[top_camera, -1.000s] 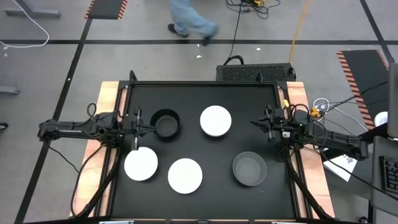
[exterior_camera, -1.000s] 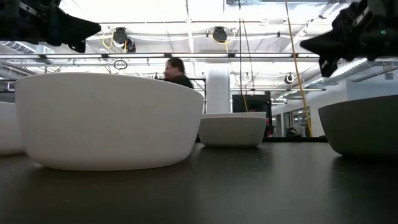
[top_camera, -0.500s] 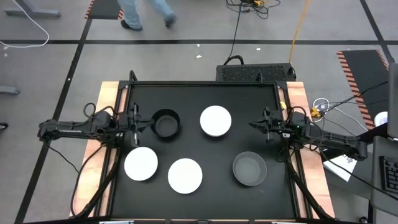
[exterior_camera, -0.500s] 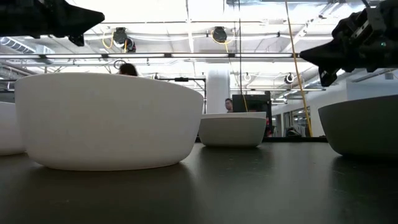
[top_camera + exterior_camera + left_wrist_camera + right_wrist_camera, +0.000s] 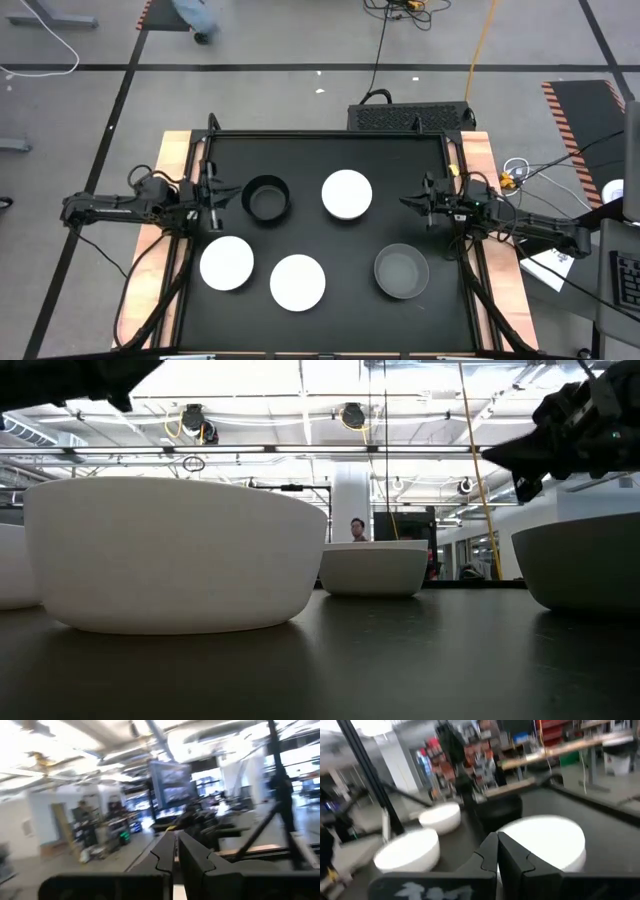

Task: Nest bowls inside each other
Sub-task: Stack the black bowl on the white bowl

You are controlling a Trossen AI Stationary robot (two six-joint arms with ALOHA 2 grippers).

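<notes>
1. Left gripper [image 5: 216, 197]: at the table's 9 o'clock edge, just beside the black bowl [image 5: 266, 198] and clear of it. In the left wrist view its two fingers [image 5: 165, 851] lie pressed together with nothing between them.
2. Near-left white bowl [image 5: 226, 264], at about 7 o'clock on the table [image 5: 320, 160]: stands alone, upright, nothing set in it.
3. Black bowl, at about 10 o'clock: appears taller than the others, which may mean a second bowl sits inside; the overhead view does not settle this.
4. Near-centre white bowl [image 5: 297, 281], at 6 o'clock: alone, just beside the near-left one but not touching it.
5. Far white bowl [image 5: 347, 194], at about 12 o'clock: alone.
6. Grey bowl [image 5: 401, 271], at about 4 o'clock: alone, though a paler ring inside could be a nested bowl or only its floor.
7. Right gripper [image 5: 412, 201]: at 3 o'clock, well apart from every bowl; fingers [image 5: 492, 851] together and empty.
8. Progress: judged barely begun; five separate stations remain to be gathered into one stack.
9. Hidden or unclear: in the low view the black bowl is screened by the big white bowl [image 5: 175, 555]; both grippers show only as dark shapes at the upper corners.
</notes>
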